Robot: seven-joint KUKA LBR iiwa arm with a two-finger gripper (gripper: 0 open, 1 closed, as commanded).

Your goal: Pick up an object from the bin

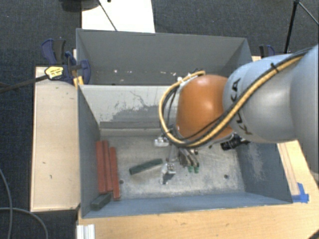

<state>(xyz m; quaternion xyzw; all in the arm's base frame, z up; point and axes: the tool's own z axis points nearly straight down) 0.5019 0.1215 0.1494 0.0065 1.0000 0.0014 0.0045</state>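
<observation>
My gripper (169, 172) hangs low over the middle of the bin floor, below the arm's orange cover. A dark green flat stick (145, 167) lies on the floor just left of it, its right end close to the gripper's tip. A small green piece (193, 169) sits right beside the gripper on its right; I cannot tell whether it touches the gripper.
Long reddish-brown bars (106, 167) lie side by side along the bin's left wall. A small dark grey block (101, 200) rests in the front left corner. The arm and its cover hide the floor at the right rear.
</observation>
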